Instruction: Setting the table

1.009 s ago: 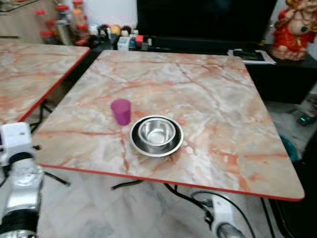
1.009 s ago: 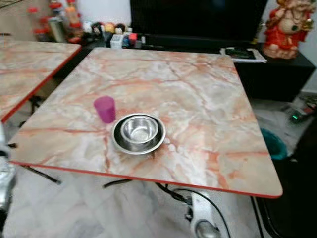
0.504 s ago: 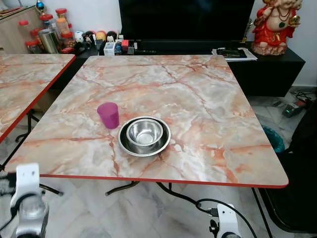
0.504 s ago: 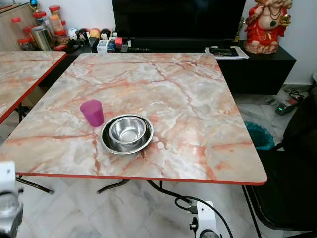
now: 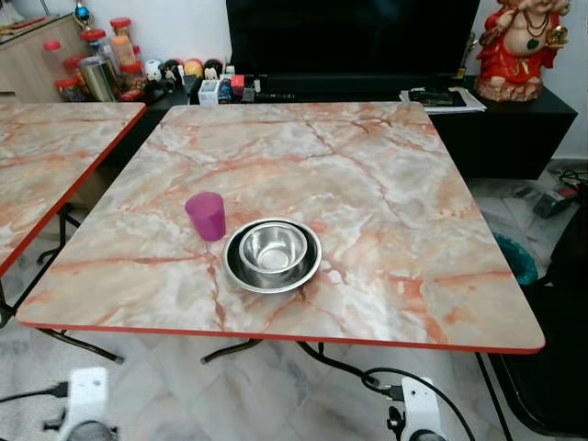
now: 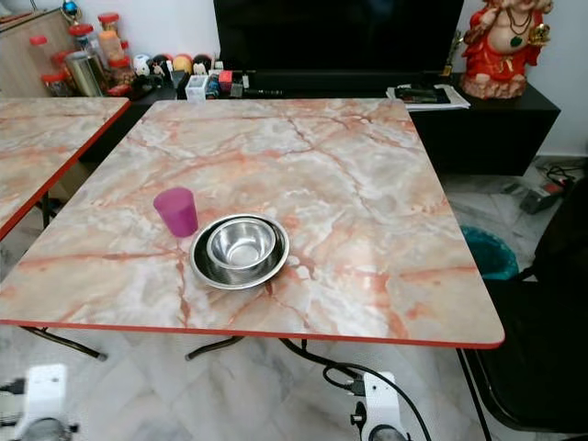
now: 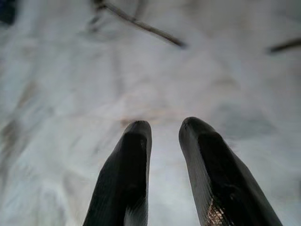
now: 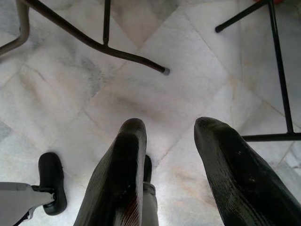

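Bowl (image 5: 273, 249) nested in plate (image 5: 241, 274) near table's (image 5: 413, 220) front edge; purple cup (image 5: 206, 216) just beside, at its 10 o'clock. Left gripper (image 7: 164, 141) and right gripper (image 8: 169, 141) hang below over floor (image 8: 70, 89), fingers apart, holding nothing. Risk: an arm rising from underneath could bump the table edge and jolt the cup over.

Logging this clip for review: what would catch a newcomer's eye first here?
A steel bowl nested in a steel plate sits near the front edge of the marble table, with a purple cup just beside it on the robot's left. Behind the table, a red and gold statue stands on the black TV cabinet.
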### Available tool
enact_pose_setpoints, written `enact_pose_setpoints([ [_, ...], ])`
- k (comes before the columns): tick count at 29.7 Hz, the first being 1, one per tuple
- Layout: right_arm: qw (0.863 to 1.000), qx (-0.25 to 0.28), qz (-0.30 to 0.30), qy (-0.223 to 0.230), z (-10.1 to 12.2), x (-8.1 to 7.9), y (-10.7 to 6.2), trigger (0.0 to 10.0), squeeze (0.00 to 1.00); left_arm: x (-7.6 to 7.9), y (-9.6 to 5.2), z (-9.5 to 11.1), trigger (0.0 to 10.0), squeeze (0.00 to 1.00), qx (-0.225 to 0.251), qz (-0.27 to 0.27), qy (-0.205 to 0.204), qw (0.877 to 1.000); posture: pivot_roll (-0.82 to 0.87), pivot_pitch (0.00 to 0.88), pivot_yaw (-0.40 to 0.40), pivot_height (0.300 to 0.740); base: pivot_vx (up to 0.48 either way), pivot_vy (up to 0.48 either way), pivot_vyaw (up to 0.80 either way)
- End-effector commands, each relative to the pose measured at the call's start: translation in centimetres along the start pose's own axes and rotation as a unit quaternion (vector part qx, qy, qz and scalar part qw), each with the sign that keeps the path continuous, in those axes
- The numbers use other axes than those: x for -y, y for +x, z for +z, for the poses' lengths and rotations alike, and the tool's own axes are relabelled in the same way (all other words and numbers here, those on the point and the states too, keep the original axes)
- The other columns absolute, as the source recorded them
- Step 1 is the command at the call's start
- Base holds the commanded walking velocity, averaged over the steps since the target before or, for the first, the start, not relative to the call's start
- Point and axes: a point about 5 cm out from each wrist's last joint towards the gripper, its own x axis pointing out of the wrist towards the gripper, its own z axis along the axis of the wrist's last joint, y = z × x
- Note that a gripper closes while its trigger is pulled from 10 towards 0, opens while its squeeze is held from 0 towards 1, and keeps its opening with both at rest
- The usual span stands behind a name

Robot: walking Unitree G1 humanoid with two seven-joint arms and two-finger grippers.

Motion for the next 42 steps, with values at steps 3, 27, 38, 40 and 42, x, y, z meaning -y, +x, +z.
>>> enact_pose_setpoints([
  [3, 1.0, -0.003, 0.0, 0.006, -0.2, 0.0, 0.0, 10.0, 0.0, 4.7, -1.3, -0.3, 10.0, 0.0, -0.001, -0.152, 0.029, 0.988, 0.04, 0.0, 0.059, 0.74, 0.0, 0.0, 0.0],
  [27, 1.0, 0.003, 0.0, -0.004, 0.3, 0.9, 0.0, 10.0, 0.0, 8.3, -3.2, -2.3, 10.0, 0.0, -0.045, -0.227, 0.011, 0.973, 0.02, 0.0, 0.038, 0.74, 0.0, 0.138, 0.0],
  [38, 1.0, 0.006, 0.005, -0.005, 0.5, 0.5, 0.1, 10.0, 0.0, 8.1, -3.1, -2.2, 10.0, 0.0, -0.045, -0.227, 0.016, 0.973, 0.01, 0.0, 0.048, 0.74, 0.0, 0.448, 0.0],
  [40, 1.0, 0.007, 0.005, -0.005, 0.6, 0.5, 0.1, 10.0, 0.0, 8.1, -3.0, -2.2, 10.0, 0.0, -0.045, -0.226, 0.02, 0.973, 0.01, 0.0, 0.05, 0.74, 0.0, 0.459, 0.0],
  [42, 1.0, 0.008, 0.006, -0.004, 0.6, 0.5, 0.1, 10.0, 0.0, 8.1, -3.0, -2.2, 10.0, 0.0, -0.046, -0.226, 0.021, 0.973, 0.01, 0.0, 0.05, 0.74, 0.0, 0.461, 0.0],
])
